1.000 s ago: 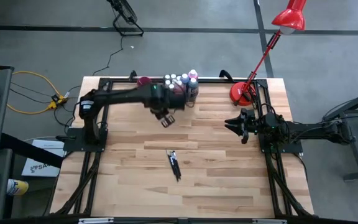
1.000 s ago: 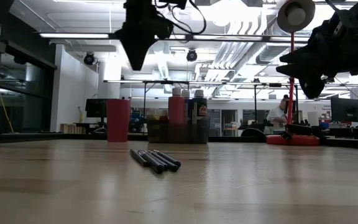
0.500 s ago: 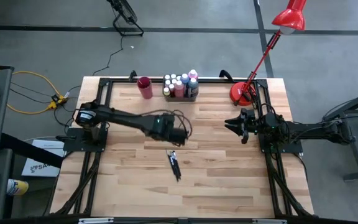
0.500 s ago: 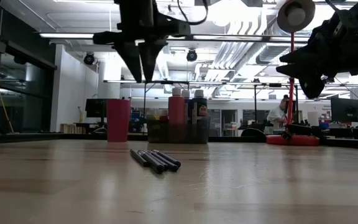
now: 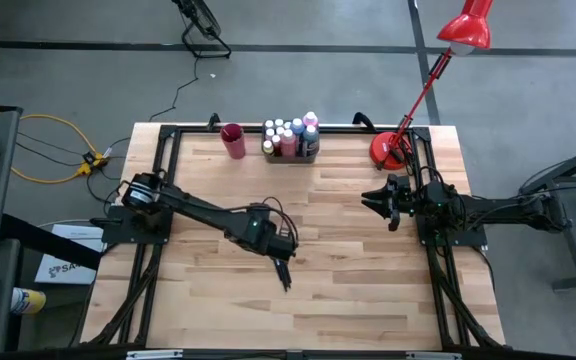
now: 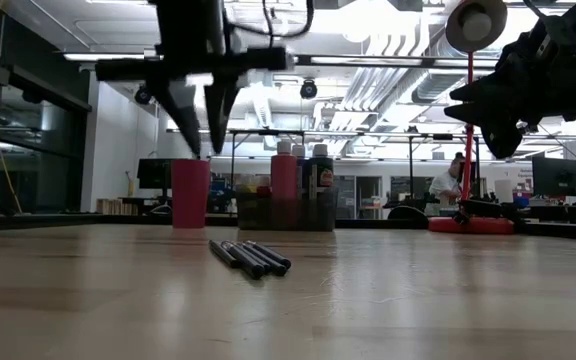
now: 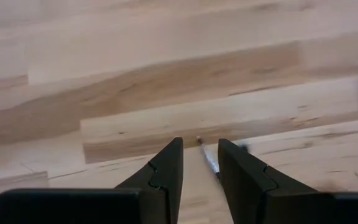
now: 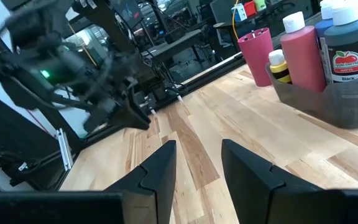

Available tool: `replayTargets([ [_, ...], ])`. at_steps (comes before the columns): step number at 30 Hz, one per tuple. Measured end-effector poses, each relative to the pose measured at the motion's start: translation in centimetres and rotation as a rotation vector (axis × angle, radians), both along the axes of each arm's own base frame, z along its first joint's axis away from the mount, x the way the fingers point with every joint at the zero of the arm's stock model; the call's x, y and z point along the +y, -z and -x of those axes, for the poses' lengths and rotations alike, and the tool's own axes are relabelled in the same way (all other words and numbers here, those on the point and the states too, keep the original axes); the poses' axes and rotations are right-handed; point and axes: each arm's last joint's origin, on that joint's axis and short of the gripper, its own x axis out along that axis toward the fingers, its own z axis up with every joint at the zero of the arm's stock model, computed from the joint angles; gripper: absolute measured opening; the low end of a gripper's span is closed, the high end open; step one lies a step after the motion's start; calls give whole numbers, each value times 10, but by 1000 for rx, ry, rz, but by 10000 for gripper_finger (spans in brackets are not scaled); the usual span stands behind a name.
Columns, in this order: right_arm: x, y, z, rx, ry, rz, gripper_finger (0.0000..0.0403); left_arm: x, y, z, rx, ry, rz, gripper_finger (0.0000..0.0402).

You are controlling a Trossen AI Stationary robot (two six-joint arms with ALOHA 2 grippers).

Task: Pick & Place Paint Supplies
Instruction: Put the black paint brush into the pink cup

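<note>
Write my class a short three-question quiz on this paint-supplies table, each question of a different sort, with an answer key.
1. True or false: the paintbrushes lie inside the grey tray.
2. Which gripper hovers over the brushes?
A. left gripper
B. right gripper
C. neither
3. Fill in: beside the tray of paint bottles stands a red ____.

Key
1. False: they lie on the bare table, well apart from the tray.
2. A. Its fingers are apart with nothing between them; the right gripper waits near the table's right edge, also empty.
3. cup.
</note>
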Motion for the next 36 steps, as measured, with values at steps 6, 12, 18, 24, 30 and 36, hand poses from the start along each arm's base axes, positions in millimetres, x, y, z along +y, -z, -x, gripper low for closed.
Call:
replayTargets([
  [6, 0, 0, 0, 1, 0, 0, 122, 2, 20, -4, 10, -22, 60, 97],
  [12, 0, 0, 0, 0, 0, 0, 122, 11, 31, -15, -3, -55, 114, 112],
  [18, 0, 0, 0, 4, 1, 0, 122, 27, 48, -32, -9, -112, 355, 153],
  [24, 0, 0, 0, 0, 0, 0, 122, 43, 48, -38, -46, -142, 408, 170],
  [30, 0, 0, 0, 1, 0, 0, 122, 53, 52, -34, -6, -183, 417, 171],
  [36, 0, 0, 0, 1, 0, 0, 122, 53, 66, -27, 22, -241, 436, 171],
])
